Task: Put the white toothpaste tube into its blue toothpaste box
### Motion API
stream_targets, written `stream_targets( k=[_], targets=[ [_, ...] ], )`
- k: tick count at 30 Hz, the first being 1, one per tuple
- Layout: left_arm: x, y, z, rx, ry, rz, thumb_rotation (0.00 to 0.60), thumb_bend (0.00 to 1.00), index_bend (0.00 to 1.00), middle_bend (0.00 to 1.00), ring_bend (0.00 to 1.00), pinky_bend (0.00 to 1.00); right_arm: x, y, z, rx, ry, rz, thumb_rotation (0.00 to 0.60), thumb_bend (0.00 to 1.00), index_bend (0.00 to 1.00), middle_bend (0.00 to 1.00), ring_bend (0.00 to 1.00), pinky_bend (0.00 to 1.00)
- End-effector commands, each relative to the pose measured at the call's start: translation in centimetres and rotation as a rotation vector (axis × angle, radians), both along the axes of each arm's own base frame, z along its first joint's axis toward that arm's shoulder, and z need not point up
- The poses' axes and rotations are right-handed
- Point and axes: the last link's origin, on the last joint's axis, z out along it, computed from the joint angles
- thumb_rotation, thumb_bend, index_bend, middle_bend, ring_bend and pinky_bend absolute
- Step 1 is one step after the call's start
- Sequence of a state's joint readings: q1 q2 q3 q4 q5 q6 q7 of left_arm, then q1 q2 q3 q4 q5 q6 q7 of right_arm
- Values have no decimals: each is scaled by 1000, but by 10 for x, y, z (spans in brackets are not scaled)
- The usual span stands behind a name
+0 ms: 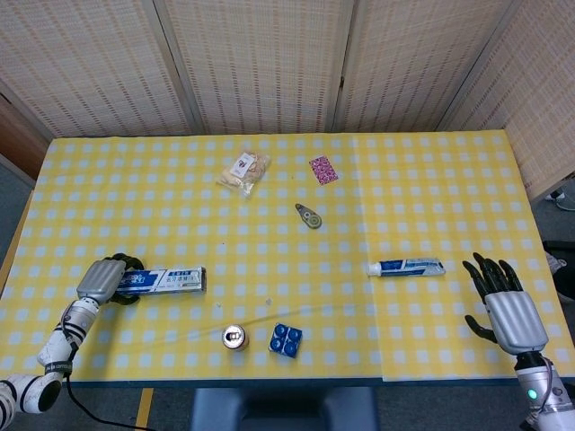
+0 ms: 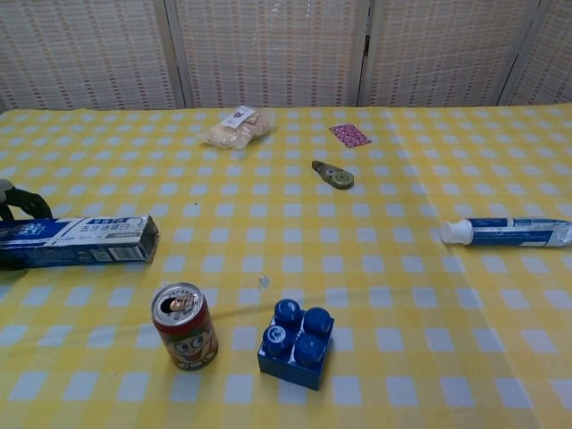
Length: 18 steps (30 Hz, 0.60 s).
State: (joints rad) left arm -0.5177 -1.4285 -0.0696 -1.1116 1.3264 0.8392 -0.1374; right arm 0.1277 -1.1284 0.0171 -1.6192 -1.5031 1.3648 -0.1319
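The blue toothpaste box [image 1: 166, 281] lies flat near the table's front left, its open end pointing right; in the chest view the box [image 2: 85, 241] reaches to the left edge. My left hand [image 1: 103, 280] grips the box's left end, with its dark fingers [image 2: 25, 203] curled over the top. The white toothpaste tube [image 1: 406, 267] lies on its side at the right, cap to the left, and shows in the chest view as the tube [image 2: 509, 232]. My right hand [image 1: 505, 305] hovers open to the right of the tube, fingers spread, apart from it.
A drink can [image 1: 234, 337] and a blue toy brick [image 1: 286, 339] stand near the front edge between box and tube. Further back lie a snack bag [image 1: 244, 171], a pink card [image 1: 323, 169] and a small tape dispenser [image 1: 309, 215].
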Motion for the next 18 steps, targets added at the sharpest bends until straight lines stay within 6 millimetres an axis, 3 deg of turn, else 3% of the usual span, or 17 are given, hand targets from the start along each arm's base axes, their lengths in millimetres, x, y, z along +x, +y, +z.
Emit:
stream_targets(
  k=[1,5,18],
  targets=[
    [0,1,-4,-2,-12,-5,600,225,412,379,256,351,0,0,0,-1,1,-2,600,298,0,0,0,0],
    [-1,4,-8,-2,-14,-8,600,225,419,423,292,390,-1,0,1,-5,2,-5,600,298,0,0,0,0],
    [2,8,-13,34,-82,-22,600,225,609,631,486,624,-1,2,3,-12,-1,-3,600,298,0,0,0,0]
  ],
)
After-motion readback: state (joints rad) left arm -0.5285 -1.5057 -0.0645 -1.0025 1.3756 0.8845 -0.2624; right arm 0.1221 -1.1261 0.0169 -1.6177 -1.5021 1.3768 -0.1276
